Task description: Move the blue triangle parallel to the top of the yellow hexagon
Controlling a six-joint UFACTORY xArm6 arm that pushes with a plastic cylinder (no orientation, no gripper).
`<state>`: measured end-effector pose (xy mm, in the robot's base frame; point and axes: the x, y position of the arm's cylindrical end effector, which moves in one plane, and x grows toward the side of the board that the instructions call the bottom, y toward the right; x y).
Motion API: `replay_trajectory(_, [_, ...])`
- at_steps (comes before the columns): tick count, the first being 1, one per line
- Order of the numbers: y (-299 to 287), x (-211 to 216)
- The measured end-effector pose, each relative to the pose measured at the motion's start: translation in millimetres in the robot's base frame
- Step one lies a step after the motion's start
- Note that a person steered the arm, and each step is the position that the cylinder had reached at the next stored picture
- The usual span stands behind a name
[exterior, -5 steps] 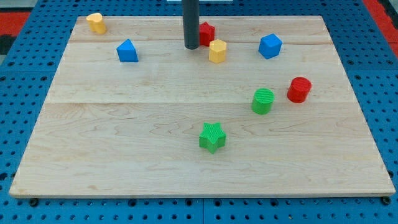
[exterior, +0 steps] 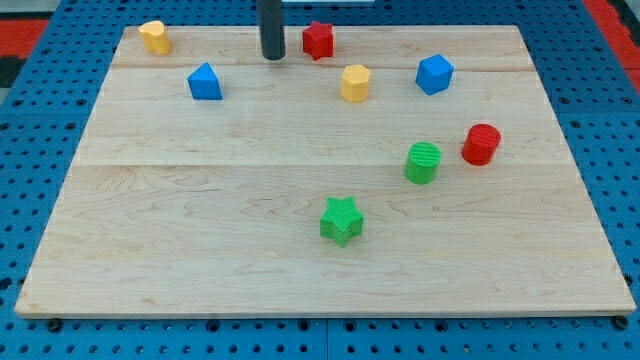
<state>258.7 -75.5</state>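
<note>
Blue triangle [exterior: 205,82] lies on the pale wooden bench [exterior: 200,220], upper left, well left of the yellow hexagon [exterior: 355,82].
Nearest, a ribbed green star [exterior: 342,220]; beyond it, the smooth-faced triangle. Farther, my tip [exterior: 272,57] stands upright between triangle and what seems a red star [exterior: 318,40]; there is no pincer.

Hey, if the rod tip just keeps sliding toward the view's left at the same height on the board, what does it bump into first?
Probably nothing. My tip sits between the yellow block, farther up at the corner, and the blue triangle, lower down. A straight leftward slide looks free to the board edge, though depth is hard to judge.
</note>
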Motion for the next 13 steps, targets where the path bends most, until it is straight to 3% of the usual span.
replay_trajectory(1, [-9, 10])
replay_trajectory(3, [-46, 134])
replay_trajectory(4, [-106, 138])
replay_trajectory(5, [-206, 119])
replay_trajectory(6, [-214, 91])
replay_trajectory(10, [-15, 68])
replay_trajectory(12, [-149, 72])
replay_trajectory(13, [-161, 47])
